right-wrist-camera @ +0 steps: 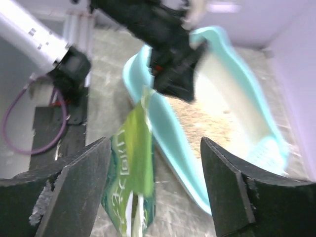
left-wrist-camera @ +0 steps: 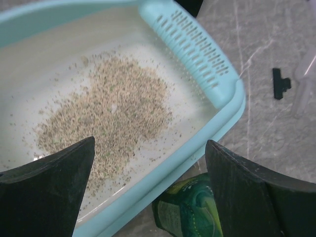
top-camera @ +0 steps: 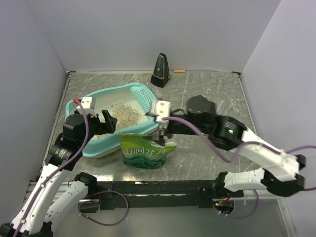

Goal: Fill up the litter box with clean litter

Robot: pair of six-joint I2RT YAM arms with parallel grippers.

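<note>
The teal litter box (top-camera: 98, 148) lies at the table's left and shows in the left wrist view (left-wrist-camera: 232, 106), with its slotted sieve end (top-camera: 143, 95) toward the back. A loose heap of clean litter (top-camera: 126, 112) (left-wrist-camera: 106, 116) lies inside it. A green printed bag (top-camera: 144, 152) stands just in front of the box's near rim. My left gripper (top-camera: 109, 123) (left-wrist-camera: 149, 148) is open and empty above the near rim. My right gripper (top-camera: 161, 133) (right-wrist-camera: 154, 163) is open, above the bag's top (right-wrist-camera: 131, 163), close to the left one.
A black metronome (top-camera: 159, 71) stands at the back, with a small orange piece (top-camera: 179, 70) beside it. A small black clip (left-wrist-camera: 280, 83) and a clear item (left-wrist-camera: 303, 81) lie on the marble table right of the box. Grey walls close in three sides.
</note>
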